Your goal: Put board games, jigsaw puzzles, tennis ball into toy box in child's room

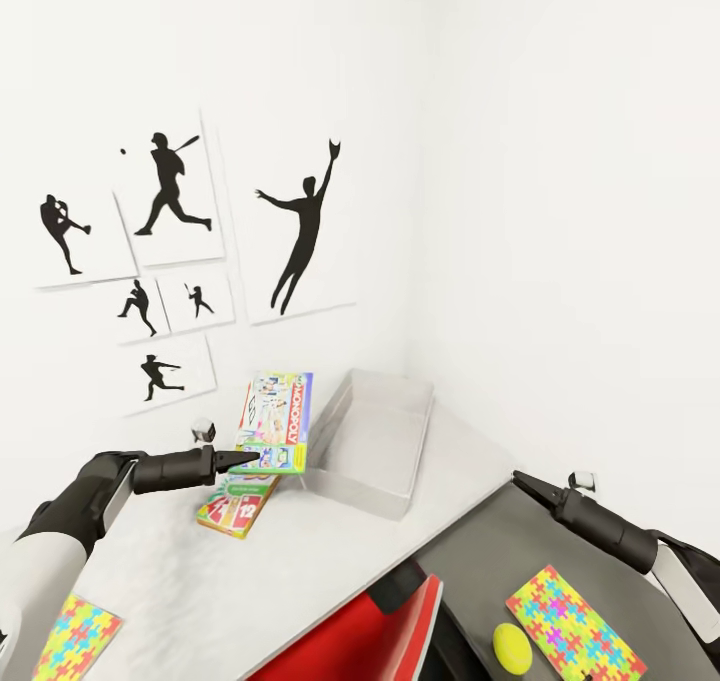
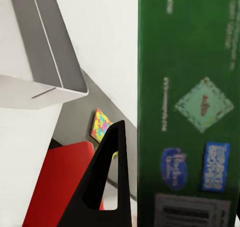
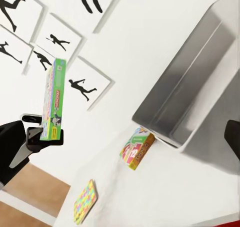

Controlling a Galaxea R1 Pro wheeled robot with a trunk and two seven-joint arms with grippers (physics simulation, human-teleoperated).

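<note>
My left gripper [image 1: 248,458] is shut on the lower edge of a light blue Monopoly board game [image 1: 276,423], held upright above the white table [image 1: 200,581]. Its green back [image 2: 187,107] stands beside one finger [image 2: 107,177]. A Skip-Bo board game [image 1: 237,506] lies flat just below it. The grey toy box [image 1: 365,493] sits to the right, with nothing showing inside. One jigsaw puzzle [image 1: 75,636] lies at the table's near left. Another jigsaw puzzle [image 1: 575,621] and the tennis ball [image 1: 511,648] rest on a dark grey surface. My right gripper [image 1: 520,479] hovers open and empty above that surface.
A red chair [image 1: 370,641] is tucked between the white table and the dark grey surface. Walls meet in a corner right behind the toy box, with baseball silhouette pictures [image 1: 300,231] on the left one. The table's near middle has free room.
</note>
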